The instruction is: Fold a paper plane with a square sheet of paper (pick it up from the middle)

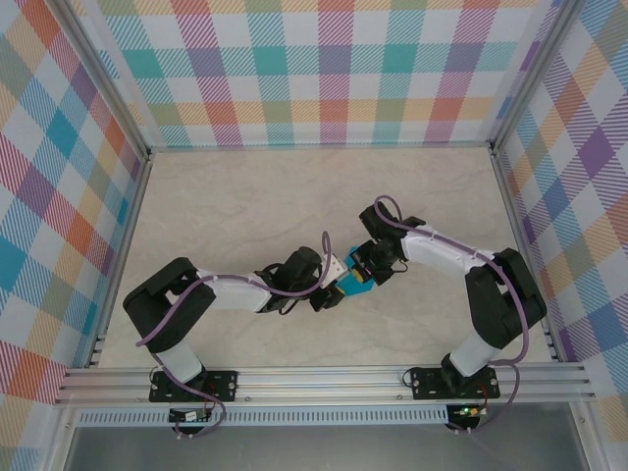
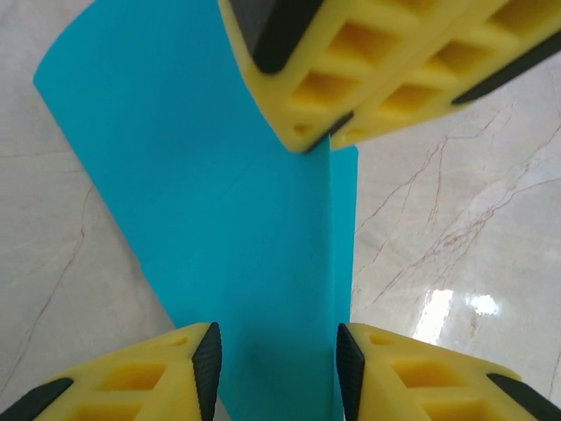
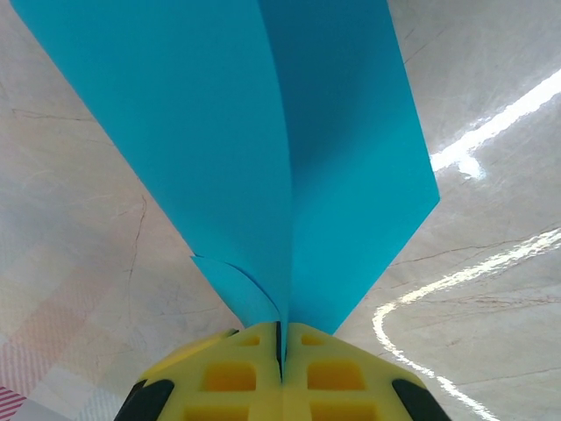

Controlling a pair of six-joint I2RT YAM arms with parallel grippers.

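The teal-blue sheet of paper (image 1: 355,286) is held above the table's middle, folded along a centre crease into a pointed, plane-like shape with a small layered flap. My right gripper (image 3: 282,346) is shut on its narrow end, and the paper (image 3: 263,132) fans out away from it. My left gripper (image 2: 279,368) faces it from the other side. Its jaws stand apart, the paper (image 2: 219,175) lies between the black pads, and I see no pad pressing it. The right gripper's yellow fingers (image 2: 351,53) show at the top of the left wrist view.
The pale marble tabletop (image 1: 245,206) is ringed by checkered walls (image 1: 324,69). An aluminium rail (image 1: 324,381) with both arm bases runs along the near edge. Both arms reach inward and meet near the centre.
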